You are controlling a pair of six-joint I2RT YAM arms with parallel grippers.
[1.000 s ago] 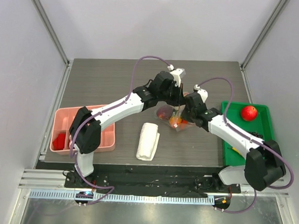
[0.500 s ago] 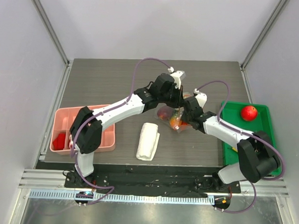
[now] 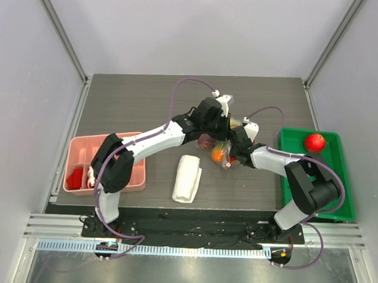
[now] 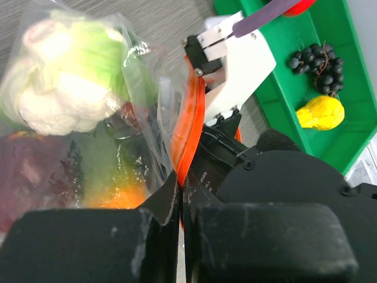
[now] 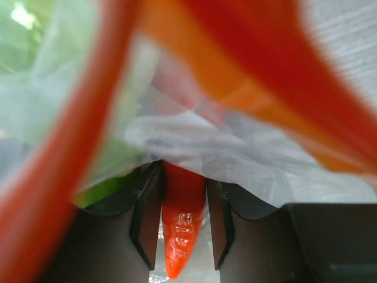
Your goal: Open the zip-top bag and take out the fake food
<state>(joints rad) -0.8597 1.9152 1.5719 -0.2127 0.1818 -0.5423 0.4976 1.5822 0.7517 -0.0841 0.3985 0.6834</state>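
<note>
Big picture first: on the table point(image 3: 147, 102), the zip-top bag point(image 3: 217, 149) sat just left of the green tray point(image 3: 336, 162), with the fake food point(image 4: 76, 71) packed inside it. My left gripper point(image 4: 181, 191) was clamped tight on the orange zip strip point(image 4: 188, 124). My right gripper point(image 5: 182, 218) came in from the green tray's side, jaws flanking an orange-red piece point(image 5: 184, 242). Whether they pinched it, I couldn't tell. My read: hold the strip steady, squeeze that piece firmly, then draw it straight out toward the green tray without dragging the plastic.
</note>
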